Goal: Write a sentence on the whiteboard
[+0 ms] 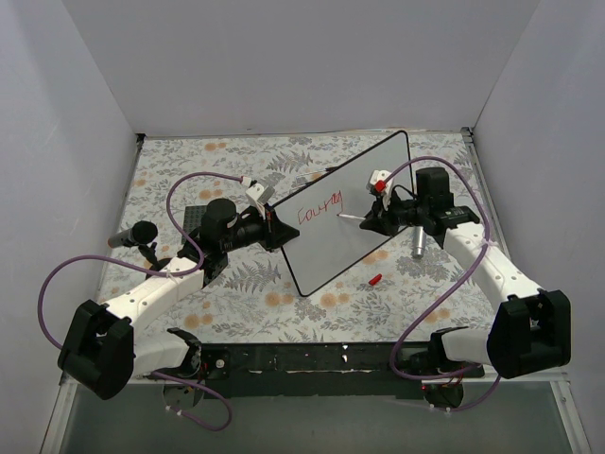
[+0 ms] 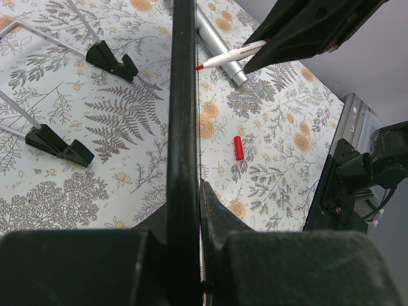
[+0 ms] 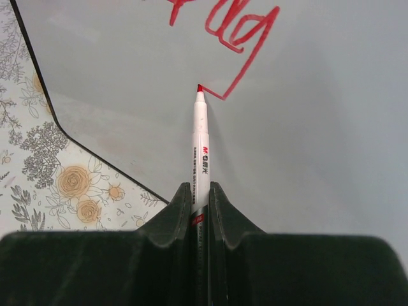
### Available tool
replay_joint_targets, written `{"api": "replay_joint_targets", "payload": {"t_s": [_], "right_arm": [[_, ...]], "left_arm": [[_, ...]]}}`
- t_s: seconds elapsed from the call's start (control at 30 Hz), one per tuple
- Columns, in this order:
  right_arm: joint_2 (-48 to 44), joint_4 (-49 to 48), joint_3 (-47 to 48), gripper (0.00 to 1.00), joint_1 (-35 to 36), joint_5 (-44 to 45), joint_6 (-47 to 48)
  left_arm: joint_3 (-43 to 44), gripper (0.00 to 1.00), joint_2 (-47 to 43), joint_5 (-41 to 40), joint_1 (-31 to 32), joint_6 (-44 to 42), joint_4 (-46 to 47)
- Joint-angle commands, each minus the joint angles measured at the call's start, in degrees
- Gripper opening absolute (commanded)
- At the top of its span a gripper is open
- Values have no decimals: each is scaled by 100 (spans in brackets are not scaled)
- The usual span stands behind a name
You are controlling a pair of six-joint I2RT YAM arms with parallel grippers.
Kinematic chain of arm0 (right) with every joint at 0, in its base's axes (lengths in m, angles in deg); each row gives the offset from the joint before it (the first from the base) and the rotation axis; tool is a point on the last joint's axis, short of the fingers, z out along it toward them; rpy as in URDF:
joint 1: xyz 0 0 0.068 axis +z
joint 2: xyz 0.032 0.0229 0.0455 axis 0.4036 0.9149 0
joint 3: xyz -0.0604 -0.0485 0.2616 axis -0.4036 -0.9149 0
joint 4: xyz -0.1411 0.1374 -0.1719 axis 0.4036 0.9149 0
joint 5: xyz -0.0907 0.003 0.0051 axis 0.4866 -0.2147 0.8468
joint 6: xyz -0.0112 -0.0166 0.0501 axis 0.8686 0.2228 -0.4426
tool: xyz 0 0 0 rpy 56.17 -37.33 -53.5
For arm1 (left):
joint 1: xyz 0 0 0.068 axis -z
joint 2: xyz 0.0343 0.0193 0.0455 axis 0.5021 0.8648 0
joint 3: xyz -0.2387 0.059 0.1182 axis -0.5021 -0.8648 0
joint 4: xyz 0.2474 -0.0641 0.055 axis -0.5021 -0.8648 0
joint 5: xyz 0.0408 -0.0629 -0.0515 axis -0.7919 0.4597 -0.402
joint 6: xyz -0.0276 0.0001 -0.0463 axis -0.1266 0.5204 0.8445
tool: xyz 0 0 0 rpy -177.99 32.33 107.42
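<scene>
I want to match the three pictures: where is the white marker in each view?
Top external: marker right of centre, tip at the whiteboard.
Left wrist: upper middle, right of the board's black edge.
Right wrist: centre, upright in the right gripper.
Shared landmark: the whiteboard's black rim.

The whiteboard (image 1: 333, 253) is a large glossy white rectangle with rounded corners and a thin black rim. It is propped at a tilt near the middle of the flowered worktop (image 1: 236, 303), turned diagonally. The sentence (image 1: 319, 208) is only begun: one red handwritten word, roughly "courag", slanted across the board's upper part, its last tail ending in a small hook.
</scene>
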Motion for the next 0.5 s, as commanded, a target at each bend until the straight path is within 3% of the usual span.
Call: {"api": "replay_joint_targets", "payload": {"t_s": [0.0, 0.47], "right_arm": [[-118, -97, 78, 1, 143, 95, -106], [-338, -247, 719, 1, -217, -116, -432]], "left_arm": [[206, 0, -7, 264, 59, -337, -48], [179, 0, -51, 255, 59, -337, -75]]}}
